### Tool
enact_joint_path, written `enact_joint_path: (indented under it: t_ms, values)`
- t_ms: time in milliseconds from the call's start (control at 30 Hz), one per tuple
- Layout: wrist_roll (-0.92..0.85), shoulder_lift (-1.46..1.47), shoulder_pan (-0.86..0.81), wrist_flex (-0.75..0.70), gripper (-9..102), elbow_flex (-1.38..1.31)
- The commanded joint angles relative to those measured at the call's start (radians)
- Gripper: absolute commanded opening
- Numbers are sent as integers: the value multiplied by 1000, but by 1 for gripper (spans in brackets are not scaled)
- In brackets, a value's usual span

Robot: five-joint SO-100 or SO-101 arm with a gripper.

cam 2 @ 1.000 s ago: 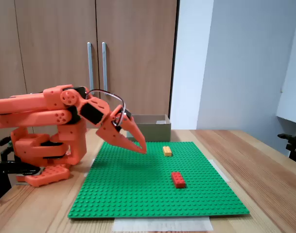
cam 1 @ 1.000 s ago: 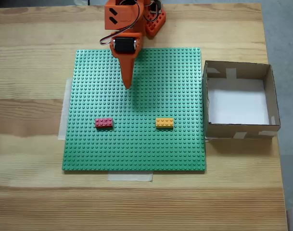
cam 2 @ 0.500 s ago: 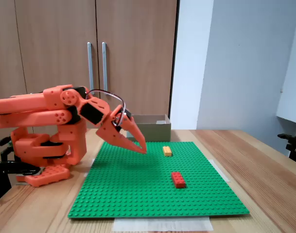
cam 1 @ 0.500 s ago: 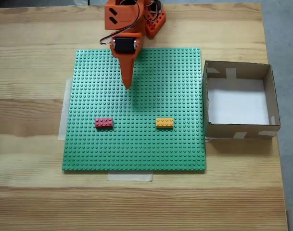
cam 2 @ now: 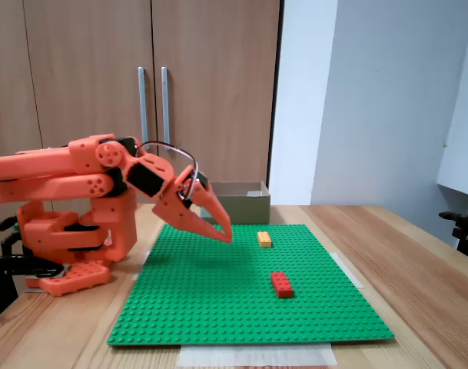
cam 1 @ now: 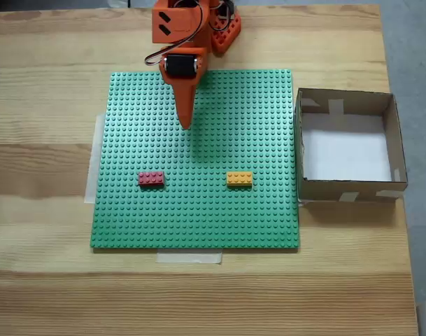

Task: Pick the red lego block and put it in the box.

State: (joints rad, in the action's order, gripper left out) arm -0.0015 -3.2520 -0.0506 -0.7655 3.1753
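Bricks sat snapped to the green baseplate (cam 1: 199,157), which was taped to the wooden table (cam 1: 45,280), likely so it would not slide when a brick was pulled off. The red block (cam 1: 151,179) lay toward the baseplate's near-left part in the top-down fixed view, flat and studs up, with the yellow brick (cam 1: 239,178) in the same row well to its right. The box (cam 1: 303,140) stood just off the baseplate's right edge, open side up, its white floor bare, so the drop would be a short swing sideways.

The gripper (cam 1: 185,124) hung above the baseplate's far half, well apart from the red block. In the side fixed view the gripper (cam 2: 226,237) pointed down at a slant, its tip close over the studs, the two fingers pressed together to a point and holding nothing. The pick had not begun; judging by this, the fingers would have to part and reach forward and to the robot's right to straddle the block.
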Motion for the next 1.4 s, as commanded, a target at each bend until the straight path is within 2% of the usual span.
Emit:
enact_joint_path:
  t_ms: [0,567,1100,1367]
  values:
    - [3,8,-5,20,-1,8]
    - [31,114,-5,-55,-1,-156]
    - [40,420,-14,-181,-1,-483]
    - [-6,534,-61,-216,8,-577]
